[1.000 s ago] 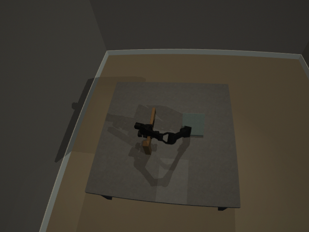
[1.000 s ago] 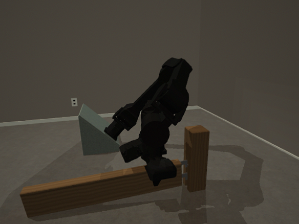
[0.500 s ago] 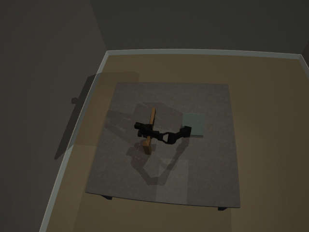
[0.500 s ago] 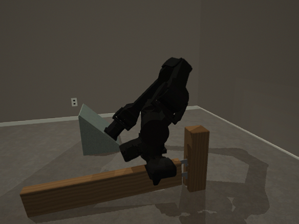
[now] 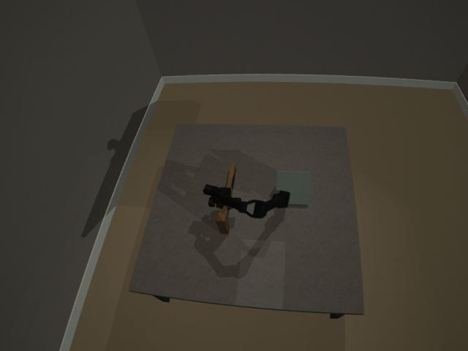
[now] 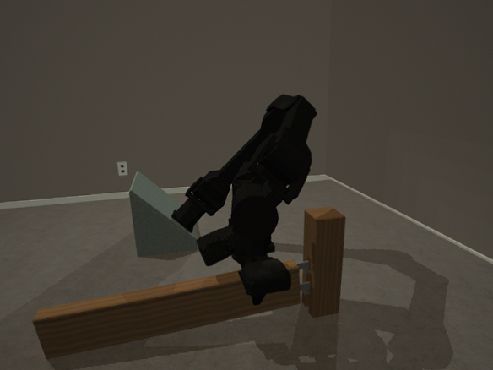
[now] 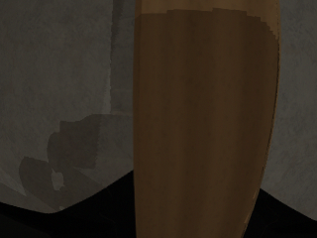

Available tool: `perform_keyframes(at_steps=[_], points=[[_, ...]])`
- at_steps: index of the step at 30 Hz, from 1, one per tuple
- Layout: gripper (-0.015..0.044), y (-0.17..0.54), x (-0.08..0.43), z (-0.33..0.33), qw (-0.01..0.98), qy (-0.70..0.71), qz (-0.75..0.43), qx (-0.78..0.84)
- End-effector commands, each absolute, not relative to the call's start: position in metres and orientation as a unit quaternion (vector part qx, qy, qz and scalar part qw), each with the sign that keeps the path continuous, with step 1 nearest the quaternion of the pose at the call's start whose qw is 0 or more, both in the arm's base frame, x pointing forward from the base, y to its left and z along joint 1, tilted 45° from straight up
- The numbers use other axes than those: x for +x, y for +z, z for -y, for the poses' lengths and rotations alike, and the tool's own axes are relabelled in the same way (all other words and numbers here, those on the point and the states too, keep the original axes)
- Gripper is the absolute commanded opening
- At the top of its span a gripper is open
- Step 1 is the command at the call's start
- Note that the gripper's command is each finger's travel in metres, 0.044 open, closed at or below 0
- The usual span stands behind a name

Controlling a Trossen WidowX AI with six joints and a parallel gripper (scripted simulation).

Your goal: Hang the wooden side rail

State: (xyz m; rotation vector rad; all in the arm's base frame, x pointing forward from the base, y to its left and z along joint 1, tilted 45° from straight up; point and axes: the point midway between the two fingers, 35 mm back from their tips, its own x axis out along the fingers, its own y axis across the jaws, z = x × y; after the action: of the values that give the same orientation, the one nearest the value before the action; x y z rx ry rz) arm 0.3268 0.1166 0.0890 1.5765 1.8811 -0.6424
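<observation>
The wooden side rail [image 5: 231, 175] [image 6: 146, 314] [image 7: 203, 99] stands on edge, with its far end on the table and its hook end tilted slightly up. My gripper [image 5: 225, 202] [image 6: 262, 289] [image 7: 185, 171] is shut on the rail near the hook end, one finger on each side. The headboard post [image 5: 223, 223] [image 6: 330, 265] stands upright just beyond that end. The upper hook [image 6: 303, 265] and the lower hook [image 6: 304, 288] bridge a narrow gap, and their tips reach into the post's slot side. The pins are hidden, so whether the hooks sit on them cannot be told.
A pale green wedge block [image 5: 296, 185] [image 6: 160, 230] stands on the grey table [image 5: 314, 257] [image 6: 89, 250] at the arm's base. The arm reaches from it over the rail. The post rises above the rail's top edge, close beside the gripper.
</observation>
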Motion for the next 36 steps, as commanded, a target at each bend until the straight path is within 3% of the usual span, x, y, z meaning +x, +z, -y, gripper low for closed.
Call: perform_keyframes(at_steps=[1,36], points=[[0.0,0.0912,0.3284,-0.1134,0.302,-0.242,-0.704,0.595],[0.0,0.0933,0.3249,-0.1163,0.302,-0.242,-0.704,0.595]])
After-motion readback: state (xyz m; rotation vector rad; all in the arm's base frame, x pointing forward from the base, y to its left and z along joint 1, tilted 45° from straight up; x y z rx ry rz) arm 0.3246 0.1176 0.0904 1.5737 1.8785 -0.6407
